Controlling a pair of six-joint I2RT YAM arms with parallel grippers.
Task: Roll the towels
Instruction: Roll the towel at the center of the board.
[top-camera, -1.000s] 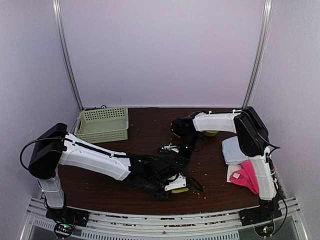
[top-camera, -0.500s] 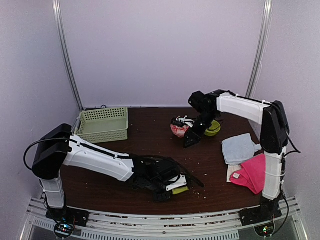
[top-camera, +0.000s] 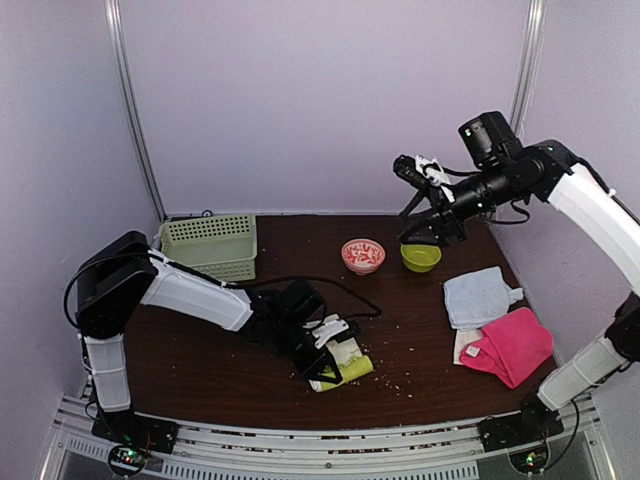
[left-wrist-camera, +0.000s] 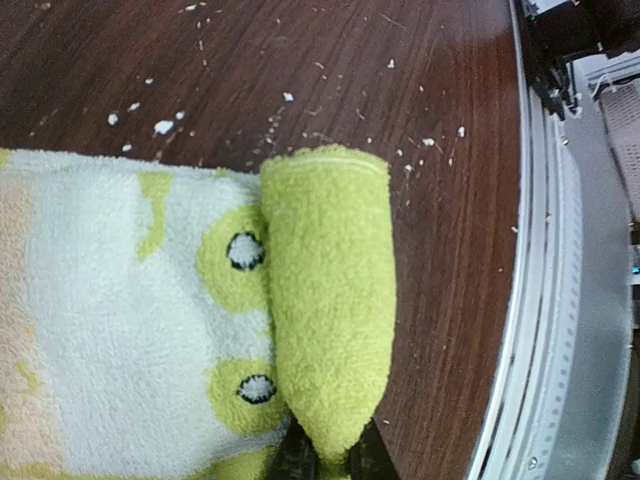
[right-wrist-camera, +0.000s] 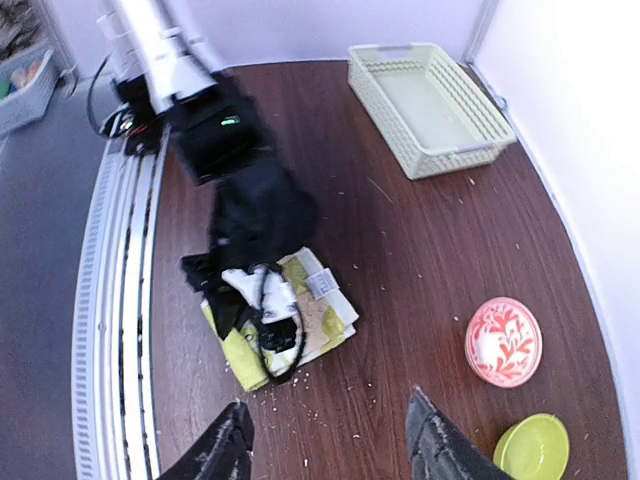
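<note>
**Left wrist view: pincer clenched on the started roll**

My left pincer (left-wrist-camera: 332, 462) was clenched on the yellow towel (left-wrist-camera: 130, 330), its two dark tips pinching one end of the tight roll formed along one edge. I judged that grip let the wrist wind more cloth onto the roll. Only that edge was rolled. The rest lay flat, pattern up, on the surface (top-camera: 300, 285) near its front edge, among pale crumbs (left-wrist-camera: 160, 127).

My right pincer (right-wrist-camera: 325, 450) was released, jaws wide with nothing between them. It hung high over the back of the surface, probably to stay clear of the rolling.

At the right side, well apart from the yellow one, the light blue towel (top-camera: 478, 296) lay flat. The pink towel (top-camera: 510, 345) lay bunched partly over the cream towel (top-camera: 465, 347); none of the three was rolled yet. A red-patterned bowl (top-camera: 362, 255) and a green bowl (top-camera: 421, 257) stood at the back, and the green basket (top-camera: 207, 247) at the far left.
</note>
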